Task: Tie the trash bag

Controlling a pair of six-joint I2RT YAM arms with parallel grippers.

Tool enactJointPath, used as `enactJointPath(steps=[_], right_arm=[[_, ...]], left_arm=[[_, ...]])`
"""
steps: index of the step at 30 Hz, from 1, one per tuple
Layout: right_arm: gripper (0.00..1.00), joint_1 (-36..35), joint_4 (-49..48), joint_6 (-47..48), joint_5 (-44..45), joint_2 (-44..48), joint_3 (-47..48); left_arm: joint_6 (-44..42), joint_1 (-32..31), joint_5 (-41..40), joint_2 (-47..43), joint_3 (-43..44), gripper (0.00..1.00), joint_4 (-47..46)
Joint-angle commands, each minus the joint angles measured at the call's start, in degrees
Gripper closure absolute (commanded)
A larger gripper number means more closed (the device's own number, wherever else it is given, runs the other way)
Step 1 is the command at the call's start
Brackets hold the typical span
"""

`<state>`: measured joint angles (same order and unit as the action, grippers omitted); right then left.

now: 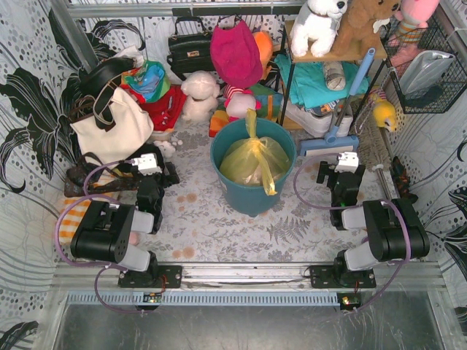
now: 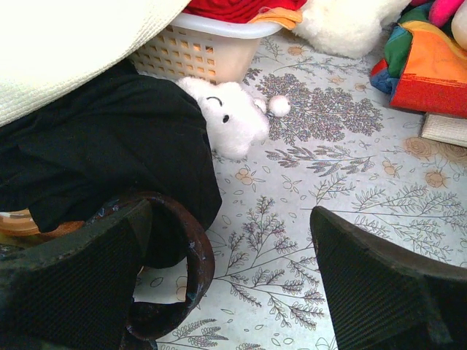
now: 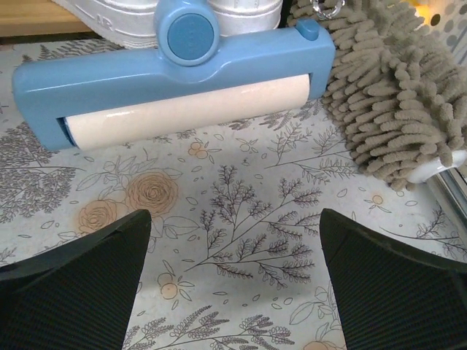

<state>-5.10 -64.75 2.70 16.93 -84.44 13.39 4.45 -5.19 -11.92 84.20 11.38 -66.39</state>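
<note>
Plainly both wide apart and empty: left pincer [image 2: 230, 244], right pincer [image 3: 235, 237].

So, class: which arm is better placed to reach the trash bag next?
Probably right: the right gripper, open, has bare table toward the trash bag; the left gripper sits crowded beside a dark strap.

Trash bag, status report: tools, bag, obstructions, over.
Left tool and right tool open, both empty. Trash bag sits in teal bin, neck bunched upright. Dark strap loops beside left tool; blue roller ahead of right.
</note>
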Motion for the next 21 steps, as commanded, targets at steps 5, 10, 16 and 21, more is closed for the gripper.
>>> enactJointPath(steps=[5, 10, 16, 21], right_arm=[[0.03, 1.76, -13.49, 1.12, -4.13, -4.35, -2.93], [0.03, 2.10, -9.97, -0.44, -4.86, -3.77, -2.38], [0.03, 2.12, -11.09, -0.16, -4.27, -3.94, -2.67], [0.03, 2.12, -11.21, -0.06, -4.21, -3.97, -2.76]], left_arm=[[0.42, 0.20, 0.45, 0.02, 0.49, 0.02, -3.66], [0.47, 0.18, 0.46, -0.09, 0.54, 0.02, -3.49], [0.57, 0.25, 0.70, -0.07, 0.68, 0.02, -3.20], [0.58, 0.36, 0.82, -0.08, 0.58, 0.02, -3.22]])
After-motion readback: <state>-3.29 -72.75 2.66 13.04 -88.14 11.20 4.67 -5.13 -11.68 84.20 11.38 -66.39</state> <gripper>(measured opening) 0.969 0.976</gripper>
